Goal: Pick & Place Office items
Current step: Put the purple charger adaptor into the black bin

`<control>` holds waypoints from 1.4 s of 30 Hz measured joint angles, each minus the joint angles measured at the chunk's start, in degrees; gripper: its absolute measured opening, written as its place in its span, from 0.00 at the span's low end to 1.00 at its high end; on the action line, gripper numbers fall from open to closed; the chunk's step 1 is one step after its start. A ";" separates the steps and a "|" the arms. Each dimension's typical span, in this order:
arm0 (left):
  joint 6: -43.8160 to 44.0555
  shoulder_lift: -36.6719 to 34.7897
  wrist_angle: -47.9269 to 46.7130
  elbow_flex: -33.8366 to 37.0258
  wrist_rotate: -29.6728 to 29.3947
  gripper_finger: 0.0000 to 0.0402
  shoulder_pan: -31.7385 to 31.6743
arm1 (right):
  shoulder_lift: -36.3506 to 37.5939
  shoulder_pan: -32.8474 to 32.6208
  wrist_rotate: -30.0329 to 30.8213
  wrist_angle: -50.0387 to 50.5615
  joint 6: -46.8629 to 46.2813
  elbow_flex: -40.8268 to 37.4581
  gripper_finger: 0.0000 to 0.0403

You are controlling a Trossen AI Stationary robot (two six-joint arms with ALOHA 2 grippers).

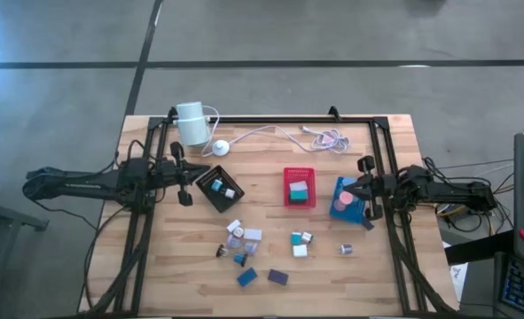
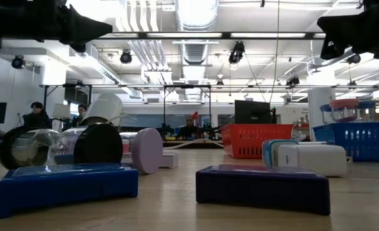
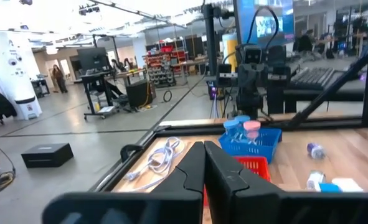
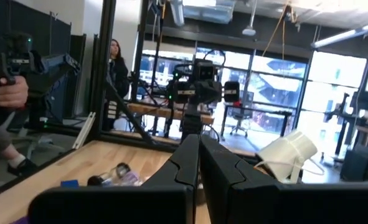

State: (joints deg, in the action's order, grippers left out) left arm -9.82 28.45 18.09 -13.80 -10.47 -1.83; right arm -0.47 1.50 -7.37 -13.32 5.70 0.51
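The office items are small blocks and short cylinders. Several lie loose on the near half of the table, among them a white block (image 1: 253,235), a teal one (image 1: 296,238), a blue block (image 1: 247,277) and a purple block (image 1: 277,277). The black tray (image 1: 207,197), the red tray (image 1: 299,173) and the blue tray (image 1: 343,213) each hold a few. My left gripper (image 1: 191,175) hangs shut at the table's left, beside the black tray, its fingers (image 3: 190,171) level. My right gripper (image 1: 350,189) hangs shut over the blue tray's right part, fingers (image 4: 190,163) together.
A white cylinder (image 1: 191,124) lies at the far left with its cable (image 1: 279,135) trailing along the far edge. A black frame (image 1: 381,142) borders the table. In the low view the blue block (image 2: 67,183) and the purple block (image 2: 263,186) lie closest to the near edge. People are in the room beyond.
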 joint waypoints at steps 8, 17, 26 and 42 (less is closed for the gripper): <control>3.03 0.98 2.30 -1.37 0.14 0.02 0.00 | -0.02 0.00 -0.13 -2.74 0.16 0.00 0.02; 0.16 1.42 1.86 -1.62 0.14 0.01 -0.04 | -0.09 0.00 -0.11 -2.49 -2.50 0.00 0.02; 0.20 2.65 2.00 -3.22 0.14 0.01 -0.04 | -0.11 0.02 0.01 -2.22 -0.87 0.00 0.02; -1.19 5.71 1.18 -3.98 0.41 0.02 -0.04 | -1.46 0.00 3.08 -1.93 -4.00 0.02 0.02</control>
State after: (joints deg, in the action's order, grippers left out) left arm -11.01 34.16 19.28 -17.78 -10.07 -1.86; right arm -1.93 1.50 -4.29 -15.25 1.70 0.54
